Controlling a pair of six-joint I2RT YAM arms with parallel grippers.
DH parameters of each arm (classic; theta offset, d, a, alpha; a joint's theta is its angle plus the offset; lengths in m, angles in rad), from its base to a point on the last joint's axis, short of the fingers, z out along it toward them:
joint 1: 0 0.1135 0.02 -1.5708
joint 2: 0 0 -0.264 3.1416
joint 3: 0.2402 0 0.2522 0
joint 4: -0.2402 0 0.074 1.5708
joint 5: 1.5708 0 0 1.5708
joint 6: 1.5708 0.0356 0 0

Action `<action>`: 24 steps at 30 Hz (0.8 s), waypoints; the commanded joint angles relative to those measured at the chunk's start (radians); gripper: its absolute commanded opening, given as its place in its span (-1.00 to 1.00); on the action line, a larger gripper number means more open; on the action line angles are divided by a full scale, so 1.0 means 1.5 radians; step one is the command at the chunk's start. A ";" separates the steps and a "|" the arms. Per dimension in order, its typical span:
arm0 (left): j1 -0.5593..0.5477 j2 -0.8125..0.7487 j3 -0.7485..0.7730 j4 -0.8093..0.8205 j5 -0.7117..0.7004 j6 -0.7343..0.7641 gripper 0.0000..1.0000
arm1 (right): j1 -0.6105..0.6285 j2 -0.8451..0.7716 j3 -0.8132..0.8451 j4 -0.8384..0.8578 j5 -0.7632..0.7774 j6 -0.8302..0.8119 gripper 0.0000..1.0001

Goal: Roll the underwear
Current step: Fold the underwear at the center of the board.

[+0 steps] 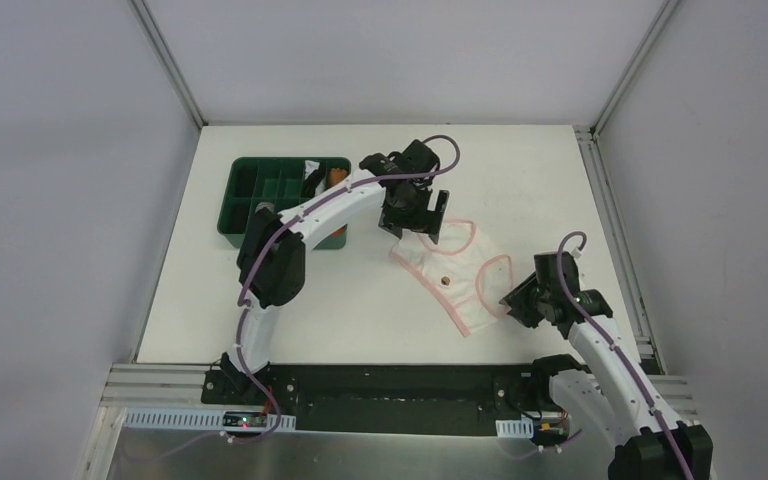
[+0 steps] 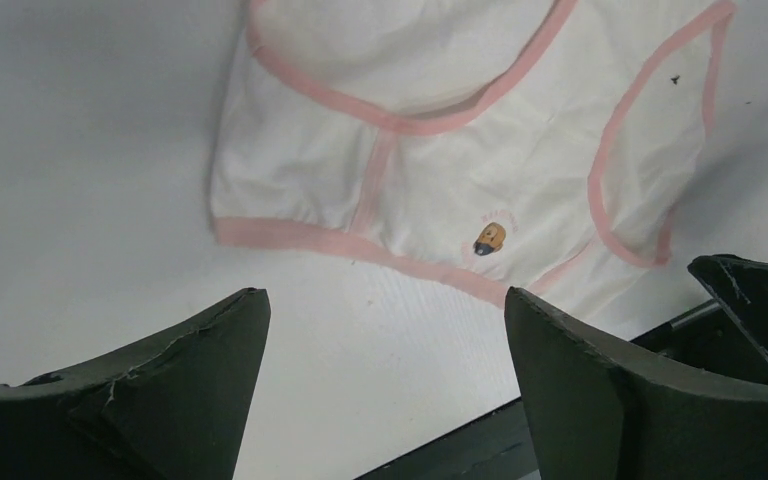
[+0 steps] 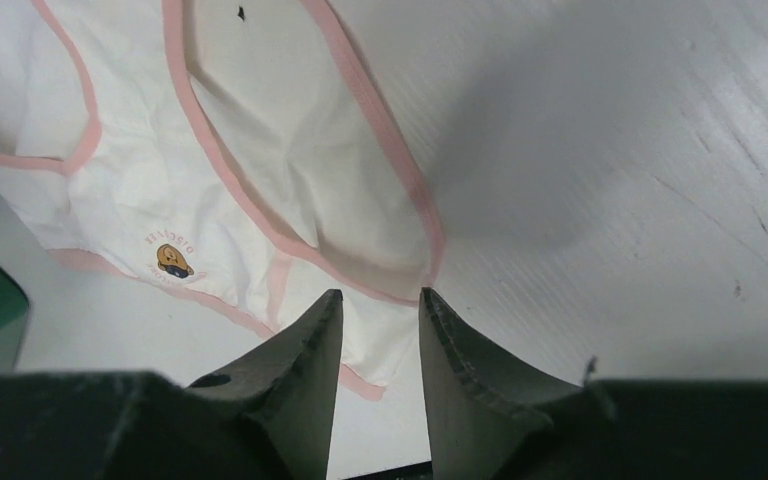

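The pale pink-white underwear (image 1: 450, 268) with pink edging lies flat and unrolled on the white table, with a small bear print near its waistband. It also shows in the left wrist view (image 2: 440, 180) and the right wrist view (image 3: 210, 190). My left gripper (image 1: 412, 222) hovers at its far left corner, jaws wide open and empty (image 2: 385, 295). My right gripper (image 1: 516, 300) is at its near right corner, jaws narrowly open just above the fabric (image 3: 380, 292), holding nothing. The pink underwear with navy edging is out of view.
A green compartment bin (image 1: 260, 190) stands at the back left, under the left arm, with an orange rolled cloth (image 1: 335, 177) and other cloths in it. The table's near edge with a black rail (image 1: 390, 385) lies just in front of the underwear's near side.
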 commanded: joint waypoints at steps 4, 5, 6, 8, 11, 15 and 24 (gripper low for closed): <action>0.002 -0.091 -0.082 -0.037 -0.221 0.014 0.79 | -0.002 0.031 0.011 0.038 -0.056 -0.025 -0.27; 0.002 -0.085 -0.084 -0.040 -0.241 0.021 0.77 | -0.002 0.033 0.013 0.039 -0.056 -0.027 -0.26; 0.002 -0.081 -0.084 -0.045 -0.266 0.010 0.79 | -0.002 0.034 0.015 0.039 -0.058 -0.029 -0.26; 0.011 -0.077 -0.081 -0.055 -0.269 -0.005 0.83 | -0.003 0.031 0.016 0.037 -0.058 -0.032 -0.26; 0.034 -0.071 -0.095 -0.046 -0.207 -0.018 0.64 | -0.002 0.017 0.007 0.036 -0.058 -0.029 -0.26; 0.041 -0.044 -0.098 -0.034 -0.162 0.008 0.40 | -0.003 0.003 -0.003 0.037 -0.061 -0.024 -0.25; 0.057 0.016 -0.114 -0.001 -0.102 0.005 -0.04 | -0.003 0.013 0.003 0.040 -0.071 -0.023 -0.25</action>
